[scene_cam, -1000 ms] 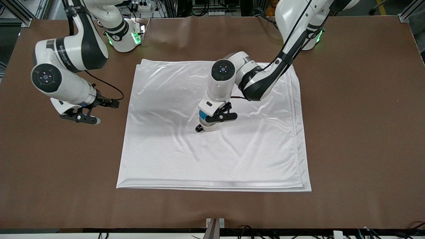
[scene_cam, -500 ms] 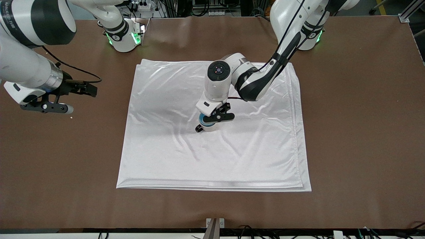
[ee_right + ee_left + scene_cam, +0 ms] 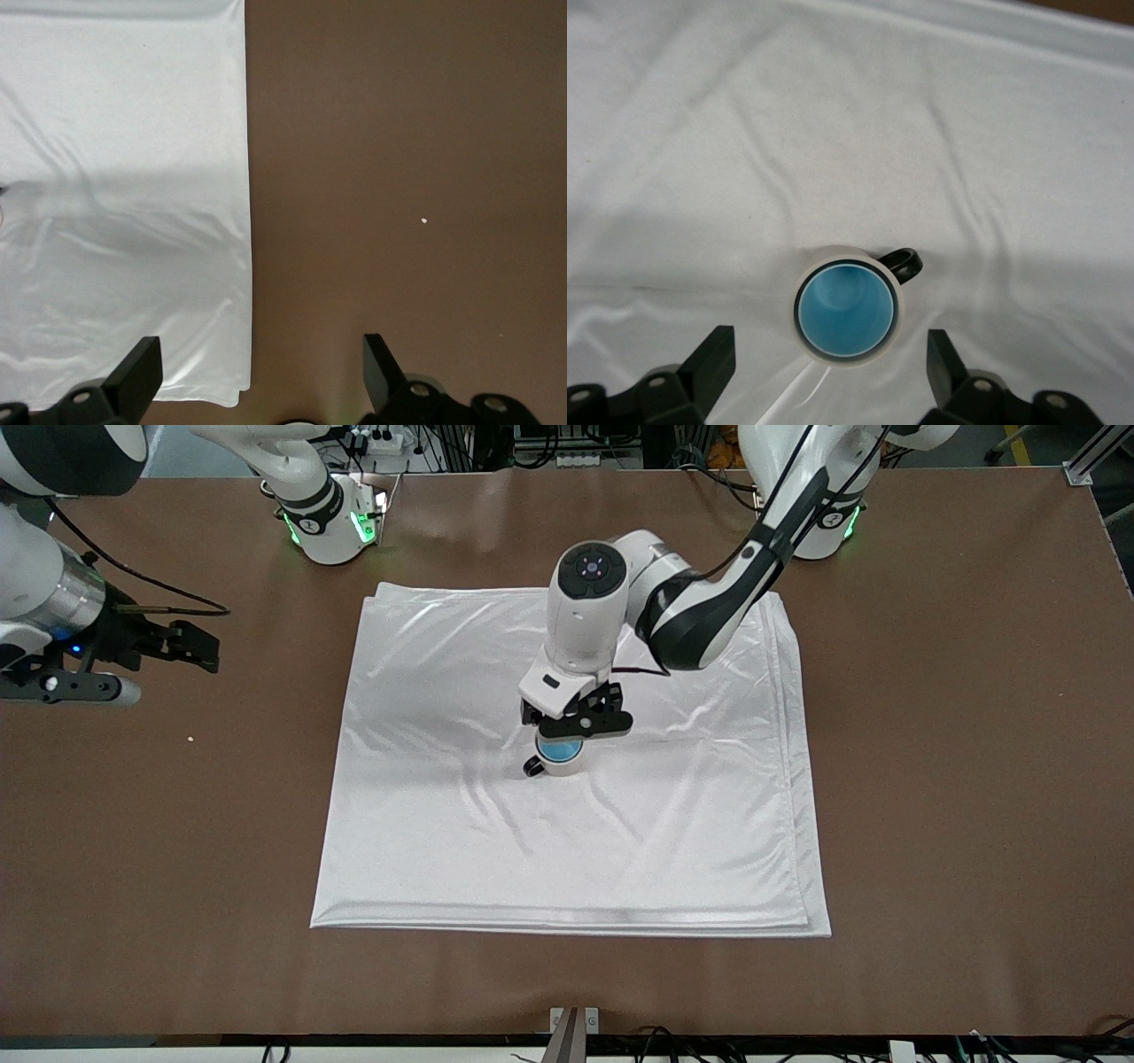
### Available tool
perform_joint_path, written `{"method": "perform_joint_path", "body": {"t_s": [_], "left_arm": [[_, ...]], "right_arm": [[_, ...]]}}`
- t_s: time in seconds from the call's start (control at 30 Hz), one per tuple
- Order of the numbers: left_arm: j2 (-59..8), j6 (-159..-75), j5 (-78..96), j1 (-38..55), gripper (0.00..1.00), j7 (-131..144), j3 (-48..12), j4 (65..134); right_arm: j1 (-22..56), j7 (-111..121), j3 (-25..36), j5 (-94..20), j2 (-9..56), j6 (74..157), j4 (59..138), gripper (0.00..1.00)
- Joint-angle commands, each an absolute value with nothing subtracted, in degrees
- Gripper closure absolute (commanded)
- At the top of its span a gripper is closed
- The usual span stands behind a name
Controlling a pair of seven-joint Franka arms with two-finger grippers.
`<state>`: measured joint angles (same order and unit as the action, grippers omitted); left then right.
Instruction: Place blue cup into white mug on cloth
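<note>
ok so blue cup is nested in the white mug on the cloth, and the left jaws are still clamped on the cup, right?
Not quite. The blue cup is nested in the white mug on the cloth, but the left gripper is not clamped on it: the left wrist view shows its jaws spread wide, clear of both rims. The rest holds.

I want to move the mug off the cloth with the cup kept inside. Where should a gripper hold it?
Probably across the white mug's outer wall, coming straight down from above. It stands upright on the cloth with the blue cup filling its mouth, so the rim leaves no room for a finger inside. Keep the fingers clear of the small black handle, which sticks out sideways.
</note>
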<state>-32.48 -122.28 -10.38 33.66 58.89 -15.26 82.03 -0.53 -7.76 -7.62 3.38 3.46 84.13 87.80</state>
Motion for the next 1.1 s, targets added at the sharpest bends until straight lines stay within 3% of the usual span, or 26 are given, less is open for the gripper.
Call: {"method": "perform_joint_path", "body": {"t_s": [0.0, 0.67, 1.07], "left_arm": [[-25.06, -116.29, -12.39, 32.70, 0.00, 60.64, -14.77, 83.41], [-5.90, -93.44, -11.51, 21.19, 0.00, 45.71, -15.03, 83.50], [-2.02, -86.84, -7.83, 9.85, 0.00, 35.68, -15.12, 83.50]], "right_arm": [[-3.43, -4.93, -8.26, 1.32, 2.81, 83.67, 86.84, 0.00], [-4.22, -2.46, -7.91, -3.96, 0.70, 90.09, 85.87, 0.00], [-3.87, -2.20, -8.00, 0.53, 0.97, 92.37, 86.31, 0.00]]}}
